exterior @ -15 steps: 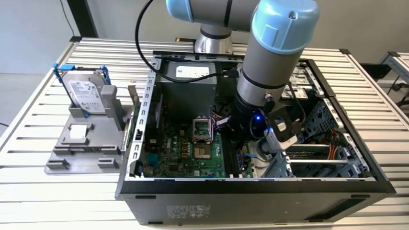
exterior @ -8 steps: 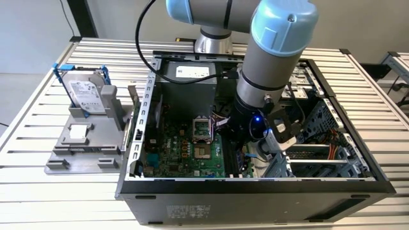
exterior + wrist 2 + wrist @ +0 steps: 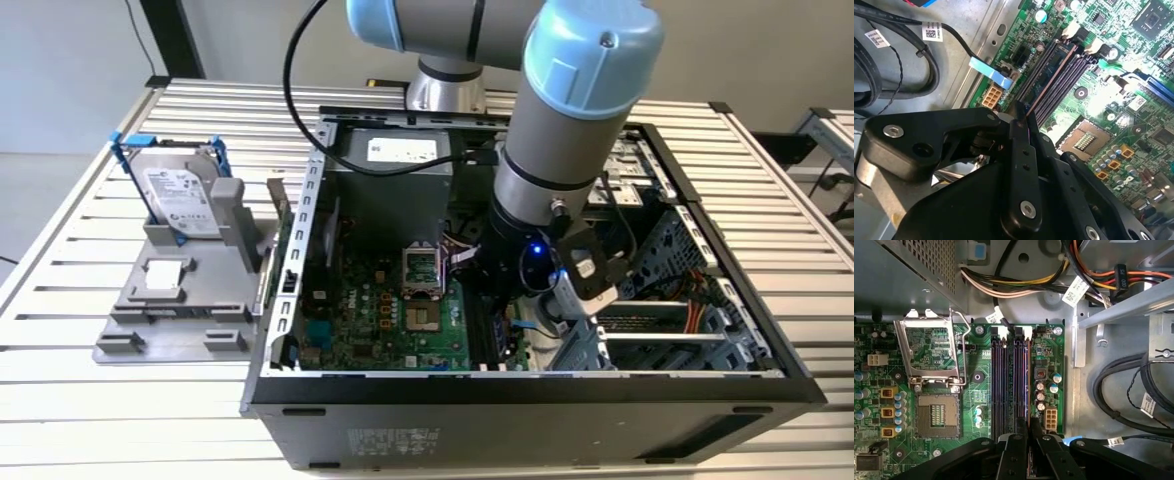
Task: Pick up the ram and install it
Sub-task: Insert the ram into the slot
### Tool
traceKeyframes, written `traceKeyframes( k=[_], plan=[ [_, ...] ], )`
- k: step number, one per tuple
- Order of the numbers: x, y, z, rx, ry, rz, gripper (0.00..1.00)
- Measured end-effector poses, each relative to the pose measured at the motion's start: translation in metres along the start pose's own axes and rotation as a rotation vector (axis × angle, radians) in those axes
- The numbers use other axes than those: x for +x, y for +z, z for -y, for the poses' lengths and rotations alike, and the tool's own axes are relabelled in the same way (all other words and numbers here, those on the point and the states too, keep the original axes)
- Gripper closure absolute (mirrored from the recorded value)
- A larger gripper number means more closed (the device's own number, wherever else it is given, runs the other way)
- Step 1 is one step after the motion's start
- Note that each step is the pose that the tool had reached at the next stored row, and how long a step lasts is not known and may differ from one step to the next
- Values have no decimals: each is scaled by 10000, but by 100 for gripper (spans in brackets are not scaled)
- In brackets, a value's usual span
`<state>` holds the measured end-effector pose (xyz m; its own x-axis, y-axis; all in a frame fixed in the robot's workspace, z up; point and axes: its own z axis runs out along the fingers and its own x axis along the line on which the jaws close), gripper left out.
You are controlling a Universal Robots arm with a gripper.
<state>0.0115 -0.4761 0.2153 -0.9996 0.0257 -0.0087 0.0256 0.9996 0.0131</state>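
The ram [image 3: 1027, 380] shows edge-on as a thin dark stick standing upright in line with the outermost of the motherboard's black slots [image 3: 1004, 380], near the small capacitors. In the second wrist view the ram [image 3: 1054, 75] runs along that slot toward the white end latches [image 3: 1089, 47]. My gripper [image 3: 1027, 426] is low inside the open computer case, its black fingers [image 3: 1021, 150] pinched on the ram. In the exterior view the gripper [image 3: 514, 315] sits over the green motherboard [image 3: 387, 320].
A CPU socket [image 3: 936, 415] lies beside the slots. Bundled cables [image 3: 1019, 285] and black hoses [image 3: 1119, 390] run close by. A drive cage [image 3: 667, 300] fills the case's right. Outside, a grey holder [image 3: 174, 300] carries a hard drive [image 3: 180, 190] and an upright card [image 3: 278, 215].
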Motion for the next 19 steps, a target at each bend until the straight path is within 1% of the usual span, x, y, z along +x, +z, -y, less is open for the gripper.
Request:
traceKeyframes(
  k=[11,15,19],
  plan=[
    [-12,1,0,2,339,3,100],
    [-12,2,0,2,322,3,100],
    [-11,3,-1,-2,103,0,100]
  ],
)
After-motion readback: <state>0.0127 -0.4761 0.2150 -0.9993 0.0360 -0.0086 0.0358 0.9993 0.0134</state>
